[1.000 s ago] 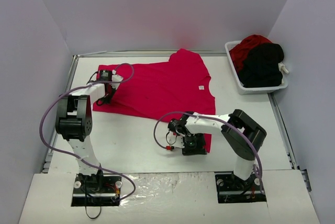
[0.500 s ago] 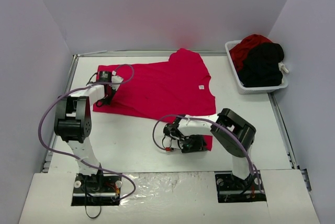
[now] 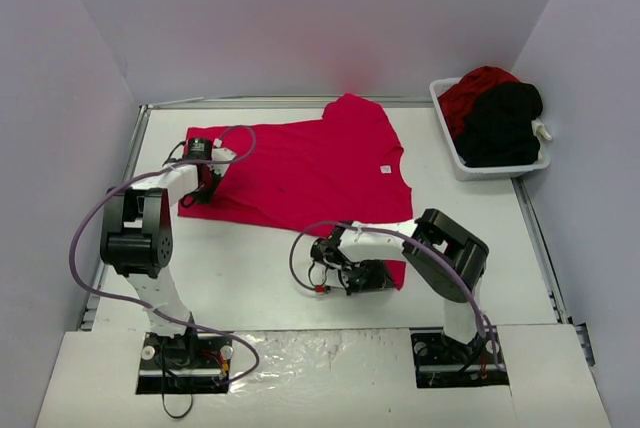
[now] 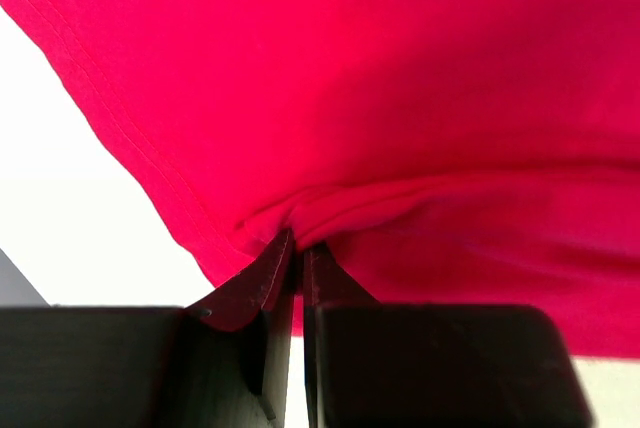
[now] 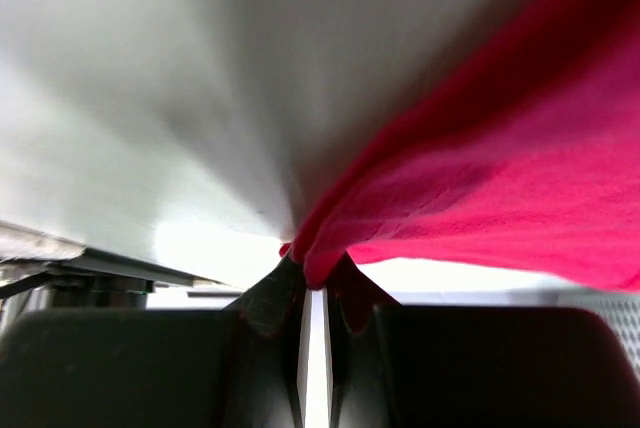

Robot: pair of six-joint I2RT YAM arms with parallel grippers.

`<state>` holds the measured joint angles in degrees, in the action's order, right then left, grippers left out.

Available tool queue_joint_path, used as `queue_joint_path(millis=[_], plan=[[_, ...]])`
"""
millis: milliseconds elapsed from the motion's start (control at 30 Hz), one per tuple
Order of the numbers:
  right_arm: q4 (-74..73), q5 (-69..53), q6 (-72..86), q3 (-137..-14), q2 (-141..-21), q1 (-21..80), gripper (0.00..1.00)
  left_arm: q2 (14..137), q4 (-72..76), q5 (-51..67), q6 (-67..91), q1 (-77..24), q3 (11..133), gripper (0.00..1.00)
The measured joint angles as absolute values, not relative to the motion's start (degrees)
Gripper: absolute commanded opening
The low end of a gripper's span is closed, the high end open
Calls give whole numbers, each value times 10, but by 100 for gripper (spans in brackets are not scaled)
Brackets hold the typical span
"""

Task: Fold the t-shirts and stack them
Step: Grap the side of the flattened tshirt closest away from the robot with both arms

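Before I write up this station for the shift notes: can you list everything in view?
red t-shirt: one, bright red, spread flat on the middle and far part of the table.
basket: one, white, far right corner of the table.
red cloth: count unclear, red, heaped at the far end of the basket.
black cloth: one heap, black, in the basket in front of the red cloth.
table: one, white, under everything.
left gripper: one, black, shut on the left edge of the red t-shirt.
right gripper: one, black, shut on the near right corner of the red t-shirt.
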<state>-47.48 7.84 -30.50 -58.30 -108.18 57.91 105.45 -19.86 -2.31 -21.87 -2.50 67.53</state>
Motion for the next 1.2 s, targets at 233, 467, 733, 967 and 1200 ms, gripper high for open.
queue_joint_path(millis=[233, 467, 733, 967, 1200], plan=[[-469, -20, -348, -583, -1003, 487, 0, 980, -244, 31, -236, -27, 648, 2], [-505, -39, -373, -615, -923, 345, 0, 782, -309, 92, -299, -41, 569, 2], [-547, -45, -369, -622, -915, 339, 0, 591, -381, 102, -377, -42, 445, 2], [-584, -52, -351, -640, -903, 336, 0, 483, -432, 90, -430, -42, 381, 2], [-610, -75, -347, -644, -868, 322, 0, 426, -465, 91, -457, -42, 376, 2]])
